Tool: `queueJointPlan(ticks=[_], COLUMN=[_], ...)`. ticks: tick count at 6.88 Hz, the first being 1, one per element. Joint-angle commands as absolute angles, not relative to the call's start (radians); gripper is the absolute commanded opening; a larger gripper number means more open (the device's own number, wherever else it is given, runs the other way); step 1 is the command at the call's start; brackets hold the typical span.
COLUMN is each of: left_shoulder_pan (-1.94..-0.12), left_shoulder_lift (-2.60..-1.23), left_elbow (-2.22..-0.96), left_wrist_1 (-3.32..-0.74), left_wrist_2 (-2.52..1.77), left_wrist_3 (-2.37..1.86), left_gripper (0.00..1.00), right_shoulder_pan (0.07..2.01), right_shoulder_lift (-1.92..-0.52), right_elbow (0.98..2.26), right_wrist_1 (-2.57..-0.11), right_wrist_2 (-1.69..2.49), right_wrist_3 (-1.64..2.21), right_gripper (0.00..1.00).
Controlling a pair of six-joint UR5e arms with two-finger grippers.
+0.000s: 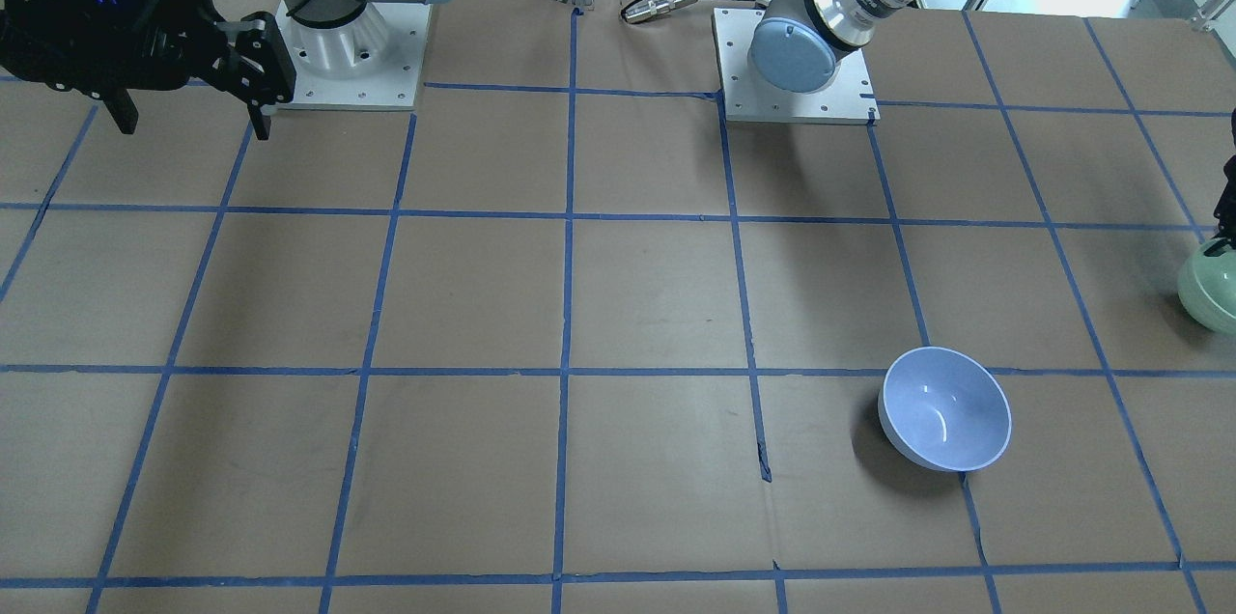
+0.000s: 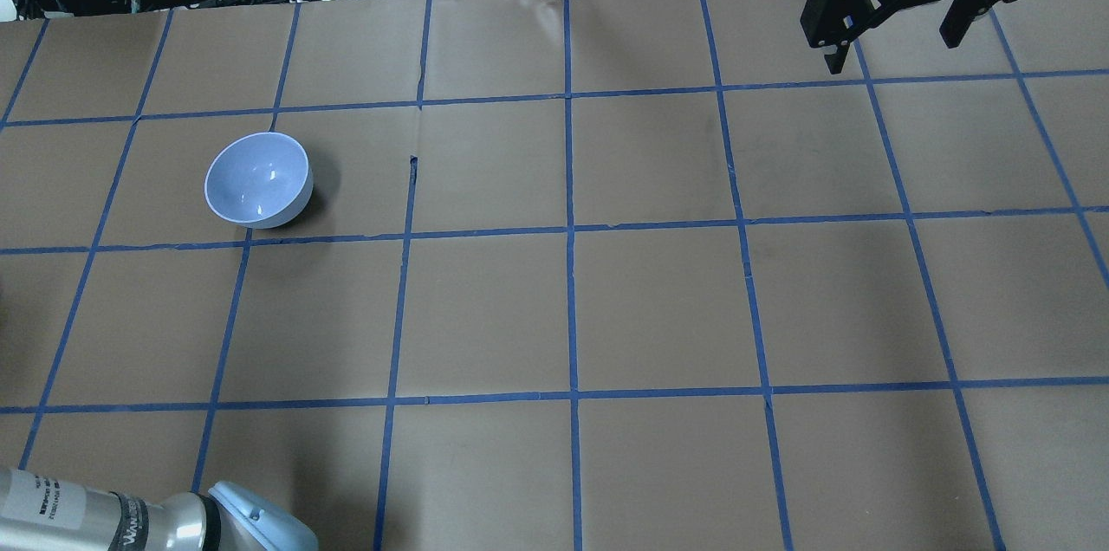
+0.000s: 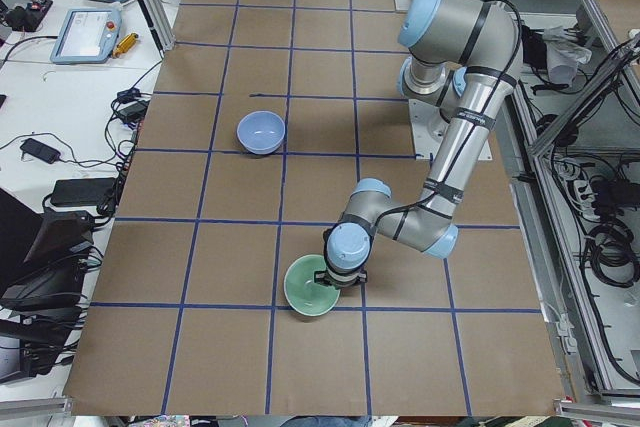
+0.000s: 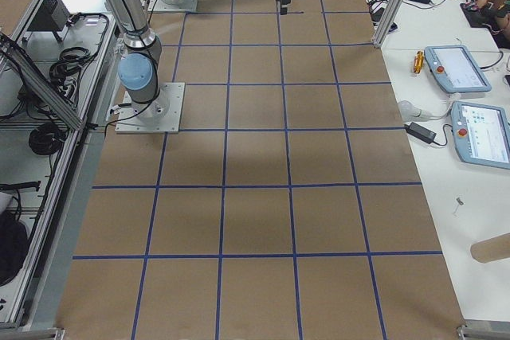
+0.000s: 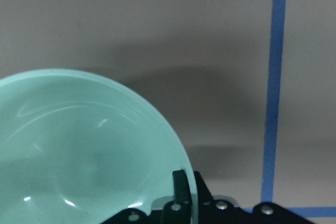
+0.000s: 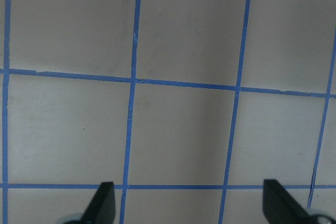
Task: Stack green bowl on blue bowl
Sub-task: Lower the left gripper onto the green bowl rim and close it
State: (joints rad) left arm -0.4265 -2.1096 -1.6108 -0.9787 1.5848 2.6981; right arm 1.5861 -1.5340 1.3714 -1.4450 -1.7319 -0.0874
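On the tabletop (image 2: 572, 308), the blue bowl (image 2: 258, 180) stands in the robot's left half, toward the operators' side. The green bowl (image 3: 308, 288) is well apart from it, further to the robot's left, near the tabletop's end and closer to the robot. The left gripper (image 3: 338, 277) straddles its rim, one of the fingers (image 5: 181, 184) inside. The right gripper (image 2: 892, 44) is above the right half, operators' side.

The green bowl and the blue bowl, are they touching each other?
Apart. The exterior left view shows the green bowl near the camera and the blue bowl farther away, with brown table between them.
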Motion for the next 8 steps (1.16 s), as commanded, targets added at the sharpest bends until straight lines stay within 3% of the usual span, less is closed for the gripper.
queueJointPlan(ticks=[1, 8], left_shoulder_pan=[-0.426, -0.445], left_shoulder_lift=[-2.109, -2.067], left_elbow=[-1.611, -1.614], left_wrist_1=[-0.979, -0.997], left_wrist_2=[1.585, 1.528], left_wrist_3=[2.698, 2.675], left_gripper=[0.0, 0.0], right_shoulder_pan=[1.586, 1.586], right_shoulder_lift=[-1.534, -1.534], right_elbow=[1.371, 1.371], right_wrist_1=[-1.445, -1.445], right_wrist_2=[-1.732, -1.732], right_wrist_3=[-0.087, -0.087], right_gripper=[1.0, 1.0])
